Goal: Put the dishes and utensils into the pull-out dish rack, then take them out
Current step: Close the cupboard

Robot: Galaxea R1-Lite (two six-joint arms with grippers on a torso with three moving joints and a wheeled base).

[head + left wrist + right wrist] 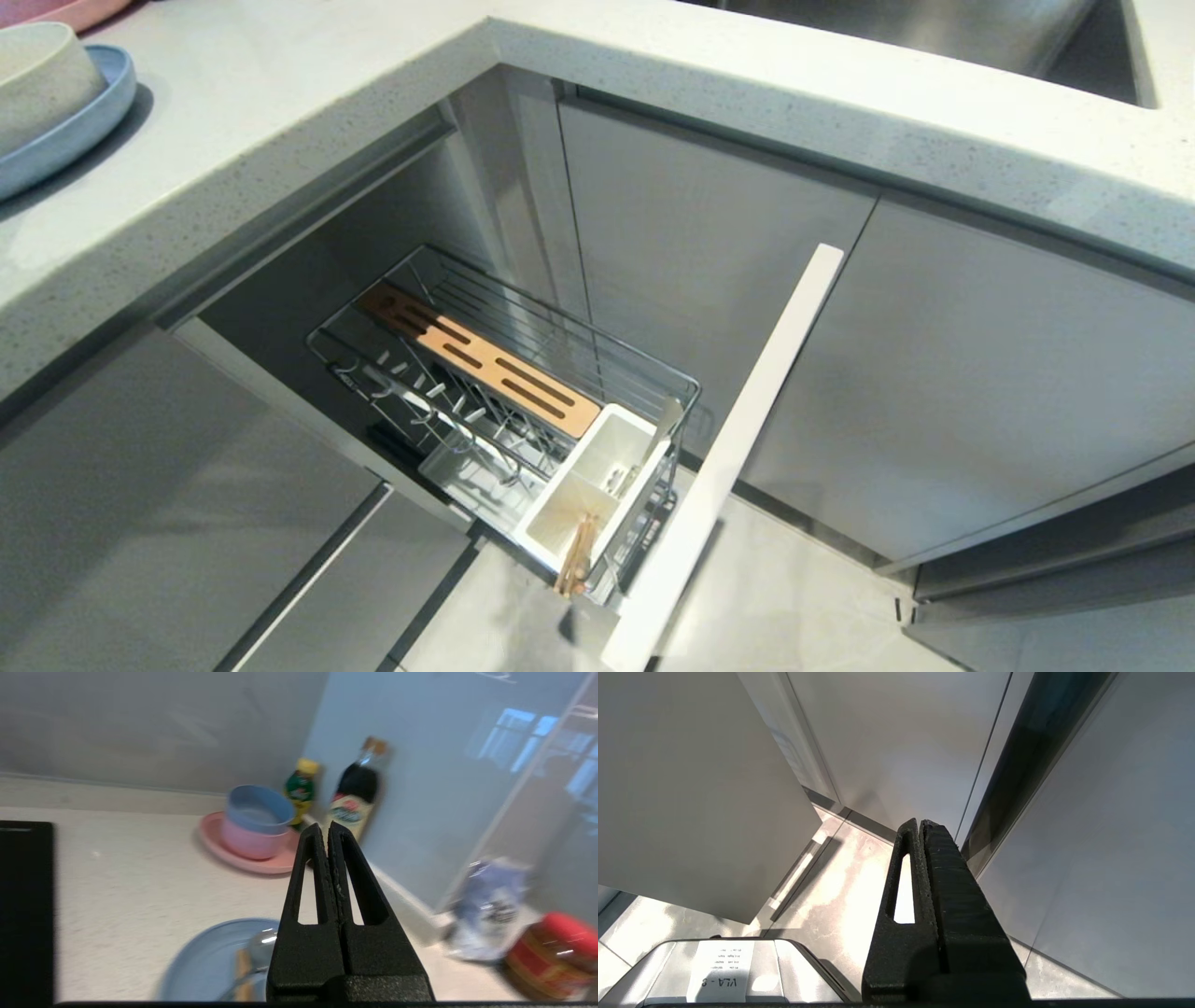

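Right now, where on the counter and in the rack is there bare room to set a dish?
Counter: free between the black panel, pink plate and pale-blue plate. Crowded by the wall corner: bottles, bag, red-lidded jar. Pull-out dish rack: pegs stand empty; the white caddy holds chopsticks and a spoon.

Matte black, slotted gripper fingers point(348, 872)

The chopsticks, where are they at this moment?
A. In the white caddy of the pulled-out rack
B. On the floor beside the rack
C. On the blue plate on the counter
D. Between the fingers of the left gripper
A: in the head view the wooden chopsticks stand in the white caddy at the front of the pull-out dish rack.
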